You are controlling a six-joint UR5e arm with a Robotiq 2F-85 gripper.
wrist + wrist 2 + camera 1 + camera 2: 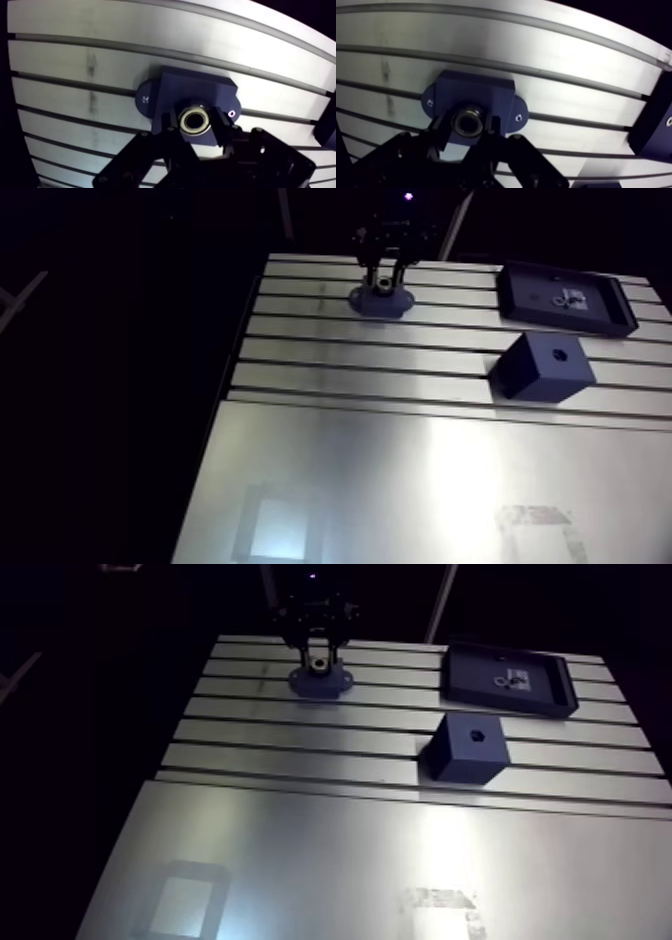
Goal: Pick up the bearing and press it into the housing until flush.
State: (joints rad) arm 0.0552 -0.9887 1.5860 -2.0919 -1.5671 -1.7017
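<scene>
The black two-finger gripper point(195, 127) is closed on one shiny metal ring bearing point(467, 121). The bearing is held at the hole of one dark blue housing point(197, 89), likely so it can be pushed in straight. In the arm view these are seen at the top middle. One dark blue block point(545, 365) and one dark tray point(520, 293) are seen further right on the slotted metal surface point(400, 468).

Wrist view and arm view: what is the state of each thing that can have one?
Gripper: shut on the bearing.
Bearing: held in the gripper, over the housing; seating depth unclear.
Housing: flat on the table, under the gripper.
Block: on the table, hole facing up, standing free.
Tray: on the table, small parts inside.
</scene>
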